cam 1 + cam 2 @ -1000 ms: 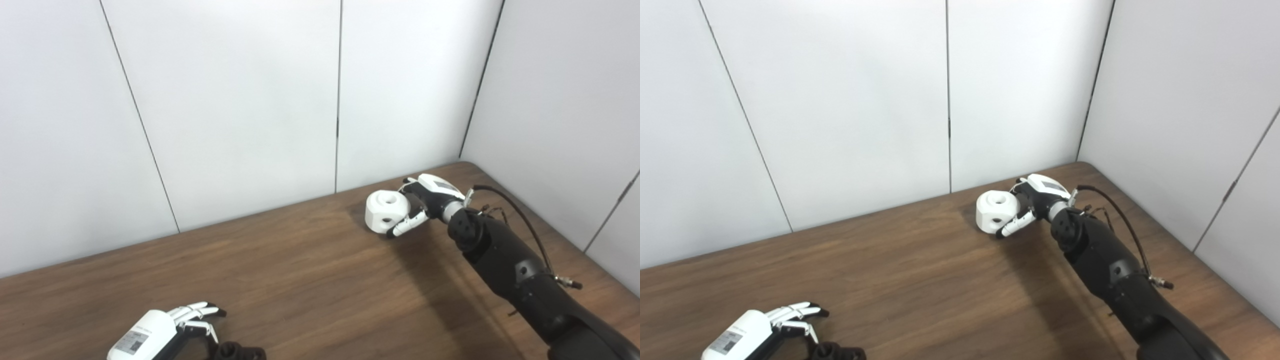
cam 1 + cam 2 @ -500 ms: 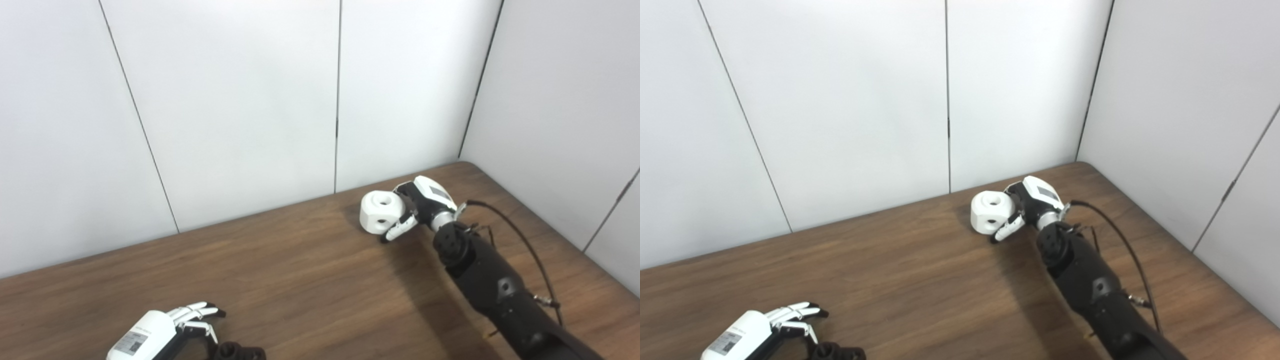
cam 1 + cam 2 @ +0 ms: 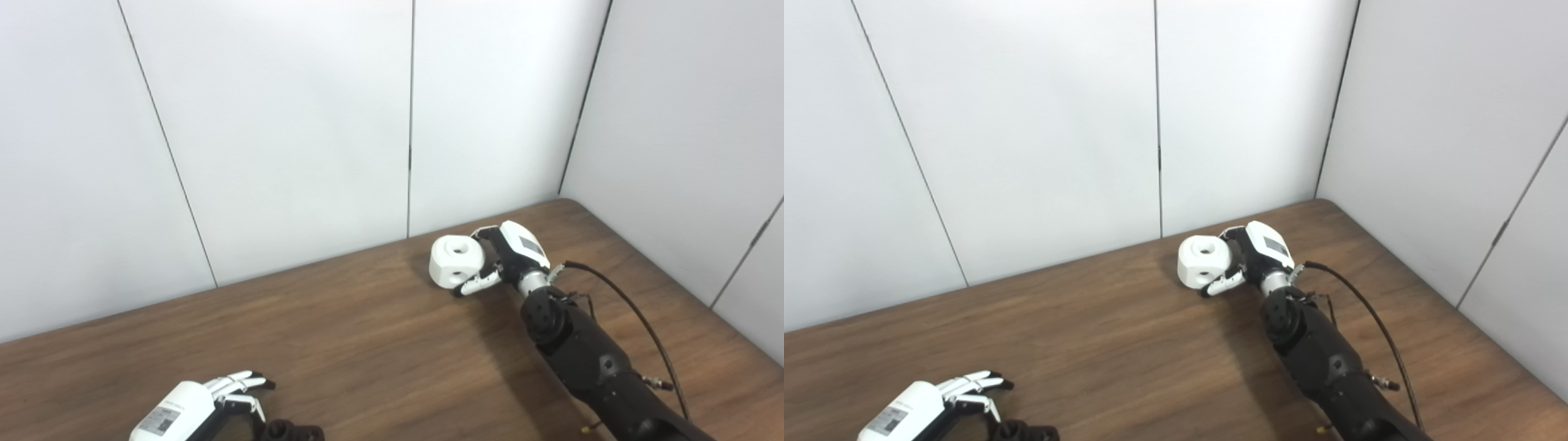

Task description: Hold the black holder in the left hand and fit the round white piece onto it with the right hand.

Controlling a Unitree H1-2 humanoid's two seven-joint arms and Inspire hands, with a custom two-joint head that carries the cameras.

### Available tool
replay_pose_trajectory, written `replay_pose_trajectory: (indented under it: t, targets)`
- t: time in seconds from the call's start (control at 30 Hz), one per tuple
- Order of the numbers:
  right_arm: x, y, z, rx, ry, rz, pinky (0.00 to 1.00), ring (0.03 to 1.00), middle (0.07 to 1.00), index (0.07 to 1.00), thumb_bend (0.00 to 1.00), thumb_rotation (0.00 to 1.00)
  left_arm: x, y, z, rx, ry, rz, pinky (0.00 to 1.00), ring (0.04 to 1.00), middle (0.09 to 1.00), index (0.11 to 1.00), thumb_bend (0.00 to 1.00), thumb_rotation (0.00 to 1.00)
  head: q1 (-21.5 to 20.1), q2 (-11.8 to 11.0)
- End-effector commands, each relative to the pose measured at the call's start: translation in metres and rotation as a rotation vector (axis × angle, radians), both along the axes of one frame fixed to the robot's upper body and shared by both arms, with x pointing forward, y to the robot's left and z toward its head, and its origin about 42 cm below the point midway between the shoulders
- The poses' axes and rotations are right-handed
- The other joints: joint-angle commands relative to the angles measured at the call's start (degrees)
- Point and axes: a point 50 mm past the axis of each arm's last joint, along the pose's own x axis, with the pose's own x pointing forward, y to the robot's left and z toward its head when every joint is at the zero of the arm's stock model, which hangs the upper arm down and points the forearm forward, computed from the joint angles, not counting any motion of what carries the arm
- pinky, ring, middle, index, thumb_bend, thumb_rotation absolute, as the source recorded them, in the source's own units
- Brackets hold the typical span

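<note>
One rigid, smooth white piece [image 3: 454,261] sits gripped by its sides in my right robot hand [image 3: 506,254], likely light but slippery.

Dark wood-grain table [image 3: 380,343] set into a corner of plain white wall panels [image 3: 288,122] divided by thin dark seams.

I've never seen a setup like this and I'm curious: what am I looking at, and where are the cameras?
Both pictures come from two cameras side by side on a humanoid robot's head, looking down at a wooden table. The right hand, on a black arm, grips the round white piece near the far wall. The left hand sits at the bottom edge, fingers by the black holder, mostly cut off, so whether it grips is unclear.
</note>
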Motion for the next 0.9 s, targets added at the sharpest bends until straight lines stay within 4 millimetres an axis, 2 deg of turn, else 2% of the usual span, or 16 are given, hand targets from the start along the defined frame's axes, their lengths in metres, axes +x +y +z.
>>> replay_pose_trajectory:
  t: [0.0, 0.2, 0.4, 0.53, 0.73, 0.87]
  targets:
    - [-0.005, 0.040, -0.015, 0.043, 0.060, 0.130, 0.85, 0.856, 0.787, 0.482, 0.52, 0.14, -0.014, 0.008, -0.026, 0.146, 0.090, -0.012, 0.79, 0.885, 0.844, 0.484, 0.52, 0.05, 1.5, 0.2]
    - [-0.013, 0.062, 0.015, 0.049, -0.017, 0.224, 0.82, 0.857, 0.789, 0.482, 0.52, 0.14, -0.012, 0.005, -0.028, 0.140, 0.090, -0.005, 0.80, 0.888, 0.846, 0.484, 0.52, 0.05, 5.4, 1.0]
    - [-0.024, 0.080, 0.040, 0.054, -0.060, 0.305, 0.77, 0.839, 0.788, 0.481, 0.52, 0.14, -0.011, 0.002, -0.028, 0.141, 0.087, 0.009, 0.83, 0.909, 0.864, 0.484, 0.52, 0.05, 9.7, 2.7]
    - [-0.033, 0.091, 0.054, 0.067, -0.080, 0.378, 0.77, 0.844, 0.801, 0.482, 0.52, 0.14, -0.012, -0.004, -0.031, 0.143, 0.090, 0.011, 0.86, 0.924, 0.874, 0.484, 0.52, 0.05, 12.9, 3.6]
    - [-0.048, 0.105, 0.075, 0.082, -0.091, 0.464, 0.79, 0.869, 0.813, 0.481, 0.52, 0.14, -0.012, -0.011, -0.033, 0.146, 0.092, 0.008, 0.86, 0.933, 0.891, 0.484, 0.52, 0.05, 15.9, 4.7]
    - [-0.059, 0.115, 0.088, 0.079, -0.114, 0.535, 0.76, 0.864, 0.813, 0.482, 0.52, 0.13, -0.011, -0.016, -0.031, 0.147, 0.103, 0.013, 0.89, 0.945, 0.902, 0.484, 0.52, 0.06, 17.5, 5.7]
